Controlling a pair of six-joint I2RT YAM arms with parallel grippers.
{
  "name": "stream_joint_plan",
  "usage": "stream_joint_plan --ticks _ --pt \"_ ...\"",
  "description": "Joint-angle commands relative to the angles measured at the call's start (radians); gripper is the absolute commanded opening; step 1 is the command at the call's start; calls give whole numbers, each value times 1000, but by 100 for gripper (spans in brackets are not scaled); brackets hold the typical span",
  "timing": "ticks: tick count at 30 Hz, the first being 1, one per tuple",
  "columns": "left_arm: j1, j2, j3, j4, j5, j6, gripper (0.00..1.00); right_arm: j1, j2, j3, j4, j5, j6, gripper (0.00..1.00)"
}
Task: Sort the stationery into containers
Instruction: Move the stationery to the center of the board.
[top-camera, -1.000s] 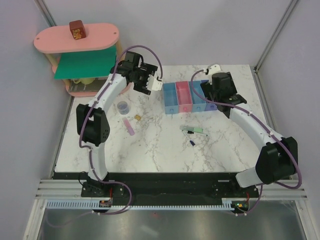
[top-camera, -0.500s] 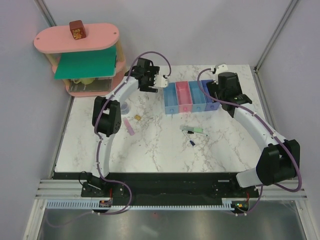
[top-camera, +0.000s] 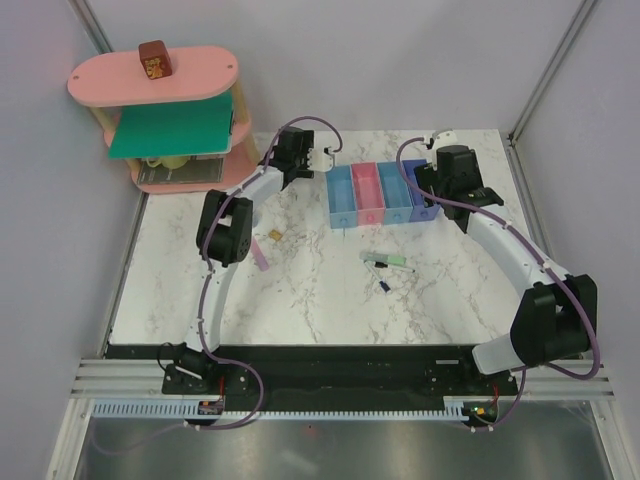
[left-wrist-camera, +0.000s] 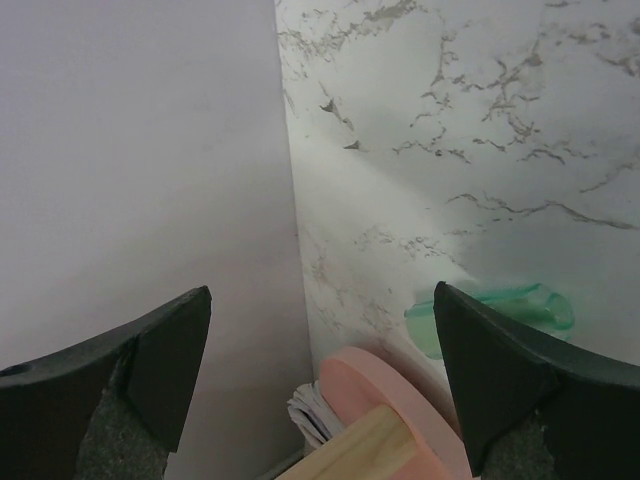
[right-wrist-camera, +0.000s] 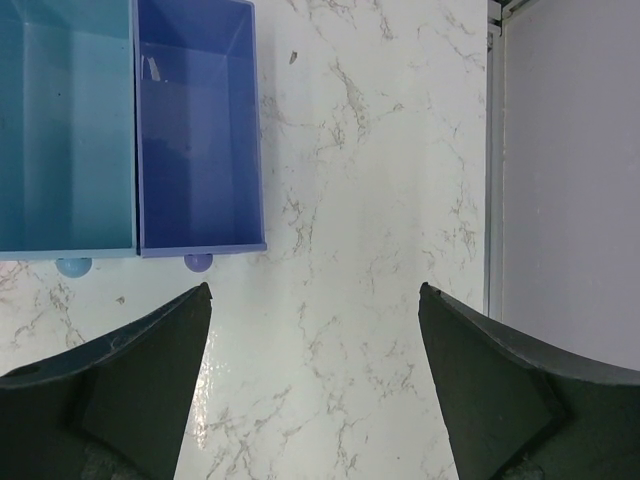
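So: L hand (top-camera: 322, 158) btwn shelf (top-camera: 190, 80), bins (top-camera: 368, 212).

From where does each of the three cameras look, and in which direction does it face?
Top external: above and behind the bases, facing down on the table; the left arm and right arm show.
Left wrist: on the left gripper, facing down at the table's edge by the wall and the pink shelf; its two dark fingers show.
Right wrist: on the right gripper, facing down at the darker blue bin; its fingers show.
Shared: top and right wrist both see that bin.
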Motion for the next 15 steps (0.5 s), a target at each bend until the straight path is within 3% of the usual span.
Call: stream_joint_plan --ticks 1,7,15 --pt "19 40 1 75 -53 59 100 -10 6 20 -8 -9 23 92" --pt "39 42 -7 9 -49 64 99 -12 3 23 -22 -20 36 92" --pt "42 -113 -178 -143 15 2 99 -12 -6 44 -42 -32 43 92"
